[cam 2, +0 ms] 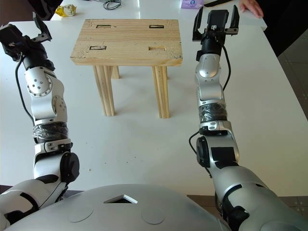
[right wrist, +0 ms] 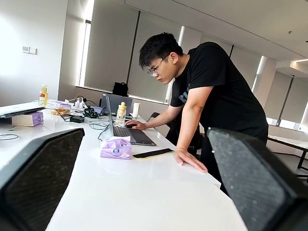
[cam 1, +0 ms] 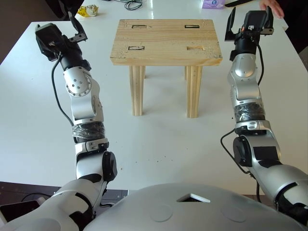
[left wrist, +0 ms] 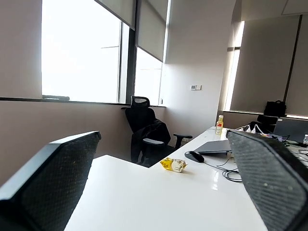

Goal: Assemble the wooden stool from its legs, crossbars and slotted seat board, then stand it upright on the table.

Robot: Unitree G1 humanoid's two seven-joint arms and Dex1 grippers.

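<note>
Well, both of my grasping parts are empty. My left end effector [cam 1: 77,29] is spread wide and raised over the far left of the worktop [cam 1: 163,144], well apart from the stool [cam 1: 166,57]. My right end effector [cam 2: 216,21] is just as wide. It is raised off the stool's far right corner, near the seat board [cam 1: 166,37] but not touching it.

Between my two arms the stool stands upright with the seat board on top and its legs [cam 1: 137,89] planted on the worktop. The slots [cam 1: 140,25] face up at the board's corners. From here I cannot tell whether every leg end sits flush in its slot.

By my judgement the build is done, or very nearly, and the step in hand is to leave it standing. To do that well I would draw each arm outward and toward myself, away from the board's edges, and never sweep across the seat. The right arm needs more care because it is closer to the corner, and a knock there could rock the stool or shift a loose joint. If a leg end looks proud, a light press straight down on the board would be wiser than a sideways nudge.

Farther off, a yellow wrapper [cam 1: 88,10] and a tissue pack [cam 1: 213,4] lie by the worktop's far edge, out of the way.
</note>
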